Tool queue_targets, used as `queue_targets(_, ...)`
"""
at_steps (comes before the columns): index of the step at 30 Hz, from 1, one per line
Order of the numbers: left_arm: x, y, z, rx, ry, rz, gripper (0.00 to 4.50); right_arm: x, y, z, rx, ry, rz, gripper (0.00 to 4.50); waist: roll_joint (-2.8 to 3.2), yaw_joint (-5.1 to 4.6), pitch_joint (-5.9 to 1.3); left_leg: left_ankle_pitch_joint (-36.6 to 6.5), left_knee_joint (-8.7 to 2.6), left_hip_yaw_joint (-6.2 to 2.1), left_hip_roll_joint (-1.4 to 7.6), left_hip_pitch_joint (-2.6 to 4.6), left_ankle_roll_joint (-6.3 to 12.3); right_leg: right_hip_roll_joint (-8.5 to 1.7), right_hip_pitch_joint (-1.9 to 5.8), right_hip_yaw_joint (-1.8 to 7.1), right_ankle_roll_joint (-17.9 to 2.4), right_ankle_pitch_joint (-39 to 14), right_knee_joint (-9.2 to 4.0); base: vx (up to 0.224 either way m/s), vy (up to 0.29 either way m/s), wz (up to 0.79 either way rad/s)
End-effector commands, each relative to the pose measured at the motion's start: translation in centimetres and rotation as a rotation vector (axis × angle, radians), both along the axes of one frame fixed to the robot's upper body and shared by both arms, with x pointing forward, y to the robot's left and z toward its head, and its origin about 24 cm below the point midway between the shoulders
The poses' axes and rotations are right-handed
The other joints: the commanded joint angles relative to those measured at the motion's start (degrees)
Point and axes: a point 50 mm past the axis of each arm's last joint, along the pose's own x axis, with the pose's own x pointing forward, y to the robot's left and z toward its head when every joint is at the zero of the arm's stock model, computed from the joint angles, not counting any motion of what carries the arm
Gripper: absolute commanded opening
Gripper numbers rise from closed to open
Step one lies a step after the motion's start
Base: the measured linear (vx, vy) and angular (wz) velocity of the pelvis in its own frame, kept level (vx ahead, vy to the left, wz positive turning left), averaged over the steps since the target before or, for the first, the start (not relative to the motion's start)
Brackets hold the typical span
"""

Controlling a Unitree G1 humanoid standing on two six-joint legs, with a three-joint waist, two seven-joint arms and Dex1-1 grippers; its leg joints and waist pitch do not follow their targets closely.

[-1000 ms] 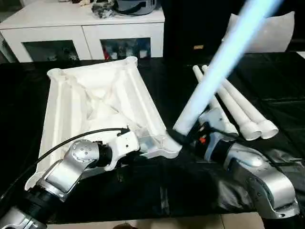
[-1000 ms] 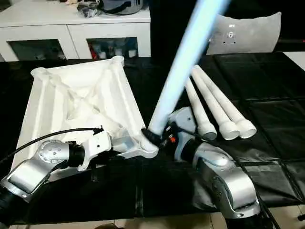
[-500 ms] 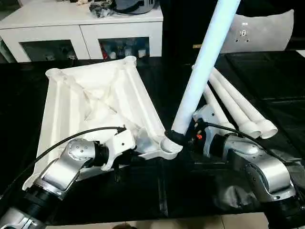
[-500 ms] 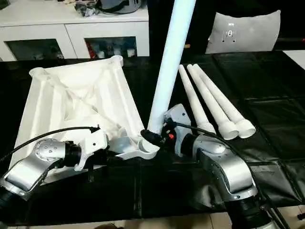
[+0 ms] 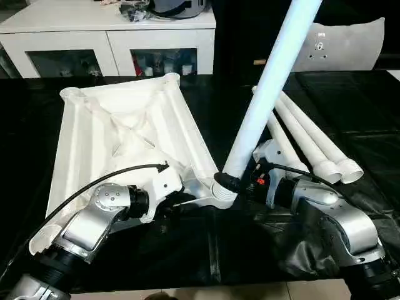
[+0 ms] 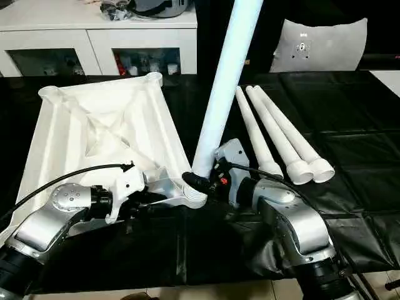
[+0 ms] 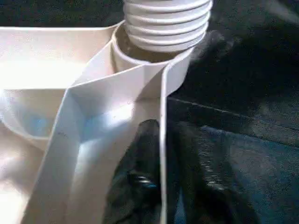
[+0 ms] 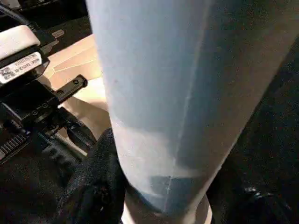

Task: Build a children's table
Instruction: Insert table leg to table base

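Table top point(image 5: 125, 134) lies upside down, ribs up, on the black work table point(image 5: 350, 125). The right gripper point(image 5: 240, 182) clamps the bottom end of one leg point(image 5: 269, 87), whose threaded end sits in the corner socket point(image 5: 222, 192) just beside that gripper; the leg rises tilted up and away. The left gripper point(image 5: 187, 199) sits at the top's near edge, right next to that same socket, fingers either side of the rim wall. Three spare legs point(image 5: 312, 140) lie side by side beyond the right gripper, well apart from the left one. The head views give the whole layout: cabinet point(image 5: 106, 37) far behind, a white panel point(image 5: 347, 44) leaning at the back. The left wrist view adds the close detail: one black finger point(image 7: 138, 186) against the inner face of the rim wall, the other outside it, only slightly apart and loosely around the wall, and the leg's ridged thread point(image 7: 166, 23) partly down in the socket. The right wrist view shows a black finger point(image 8: 96, 186) pressed on the leg's side and the left gripper's body point(image 8: 28, 93) just past it. Versus a second ago: the leg was swung far over to the right and blurred, now it stands steeper with its end in the socket; the left fingers have eased apart a little.
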Motion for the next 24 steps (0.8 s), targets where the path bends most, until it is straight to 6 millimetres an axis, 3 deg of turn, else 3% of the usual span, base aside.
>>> queue_targets(1, 0.0, 0.7, -0.2, 0.027, 0.016, 0.02, 0.38, -0.1, -0.1, -0.8, -0.024, 0.023, 0.0, 1.9, -0.53, -0.03, -3.18, -4.1, -4.11, -1.51, 4.99, 0.86, 2.75, -4.96, 1.44, 2.17, -15.3, 5.5, -3.54, 0.0, 0.0, 0.0)
queue_targets(9, 0.0, 1.3, -0.5, 0.059, 0.038, 0.026, 0.06, 0.3, 0.2, -0.4, -0.024, 0.008, 0.012, 1.9, -0.52, -0.12, -3.19, -4.0, -4.08, -1.5, 4.93, 0.83, 2.93, -4.94, 1.47, 2.13, -15.6, 5.8, -3.52, 0.0, 0.0, 0.0)
queue_targets(18, -0.3, 0.6, 0.1, 0.061, -0.009, -0.135, 0.0, -0.4, 0.1, -1.5, -0.115, 0.101, 0.148, 1.9, -0.86, -0.14, -3.29, -3.4, -4.02, -1.45, 5.12, 0.97, 3.53, -4.95, 1.48, 2.08, -15.5, 7.0, -3.42, 0.0, 0.0, 0.0)
queue_targets(24, -0.1, 0.2, 0.7, 0.036, -0.018, -0.201, 0.0, -0.4, -0.5, -1.9, -0.138, 0.139, 0.163, 1.9, -1.12, 0.11, -3.26, -6.4, -4.33, -1.48, 5.26, 1.23, 2.09, -5.09, 1.35, 2.1, -15.6, 4.5, -3.61, 0.0, 0.0, 0.0)
